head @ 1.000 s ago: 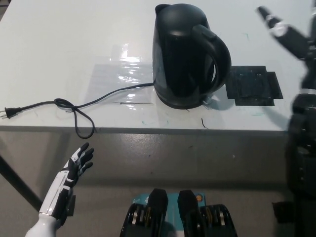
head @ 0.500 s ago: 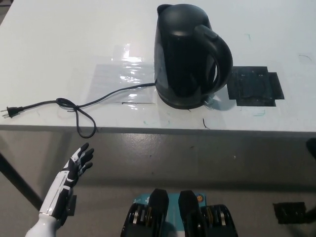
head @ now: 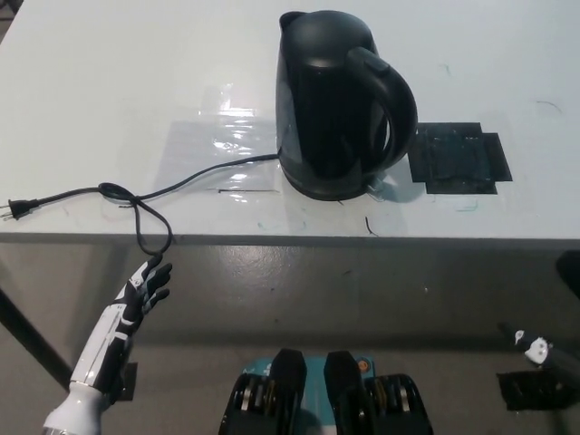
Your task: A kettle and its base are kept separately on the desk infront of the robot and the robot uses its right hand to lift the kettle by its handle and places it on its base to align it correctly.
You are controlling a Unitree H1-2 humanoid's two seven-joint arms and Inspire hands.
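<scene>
Nearest the camera, the white left hand hangs below the front edge of the desk at the lower left, holding nothing, its fingers spread and pointing up toward the desk. At the lower right corner only a small tip of the black right hand shows, low and well clear of the desk; whether its fingers are apart or together cannot be told from so little.

On the white desk, a black power cord lies along the front edge. Its plug rests at the far left, and the cord makes a loose loop that droops just over the edge before running right toward the kettle.

The black electric kettle stands upright near the middle of the desk, a little back from the front edge. Its handle faces right and its spout points away to the far left. The base is hidden under the body; the cord meets the kettle at its lower left.

Just right of the kettle, a patch of black tape is stuck flat on the desk. Left of the kettle lies a sheet of clear film, catching glare.
</scene>
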